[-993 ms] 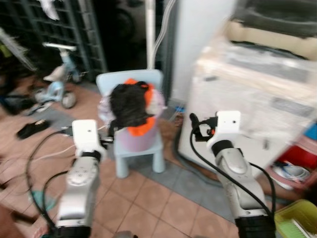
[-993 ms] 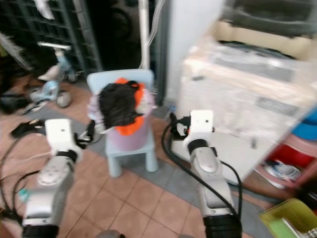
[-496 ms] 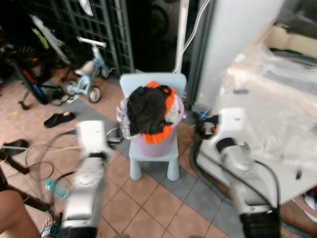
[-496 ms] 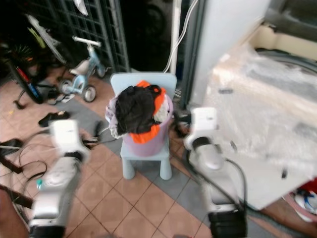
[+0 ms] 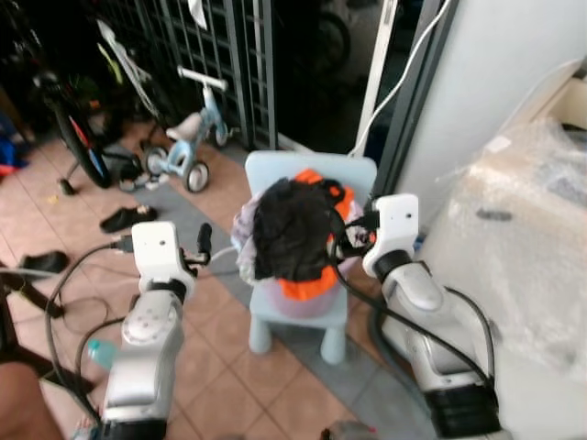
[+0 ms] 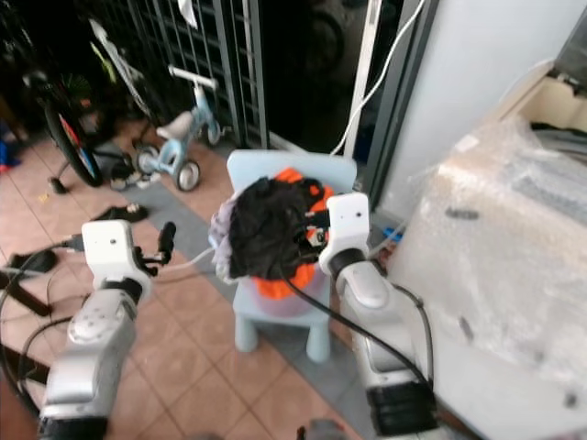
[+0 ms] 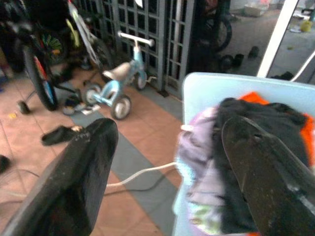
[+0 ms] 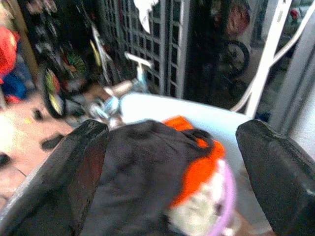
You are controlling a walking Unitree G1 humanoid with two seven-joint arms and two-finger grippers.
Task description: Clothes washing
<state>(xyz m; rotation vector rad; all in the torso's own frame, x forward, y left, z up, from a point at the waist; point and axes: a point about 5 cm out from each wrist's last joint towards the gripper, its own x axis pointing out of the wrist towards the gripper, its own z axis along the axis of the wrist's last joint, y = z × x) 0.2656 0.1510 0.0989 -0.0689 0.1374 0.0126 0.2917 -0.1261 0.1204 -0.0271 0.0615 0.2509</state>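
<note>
— Where was the laundry when you looked?

— A lilac plastic laundry basket [image 5: 298, 295], heaped with a black garment [image 5: 291, 229] over an orange one [image 5: 312, 284], sat on a small pale-blue plastic child's chair [image 5: 303, 312]. Your right gripper [image 8: 170, 167] was right at the heap — its two black fingers [image 8: 74, 182] were spread wide with the black garment between them, and they had hold of nothing.

— And the left?

— Your left gripper [image 7: 162, 172] stood off to the side of the chair, near but apart from the basket. Its fingers [image 7: 78, 182] were also wide open and empty, with the basket's edge just past one fingertip.

— Anything else around you?

— Beyond the left gripper stood a light-blue child's tricycle [image 5: 188, 147] against a dark metal grille [image 5: 225, 55]; beside the right arm was a bulky white appliance wrapped in clear plastic film [image 5: 514, 247].
</note>
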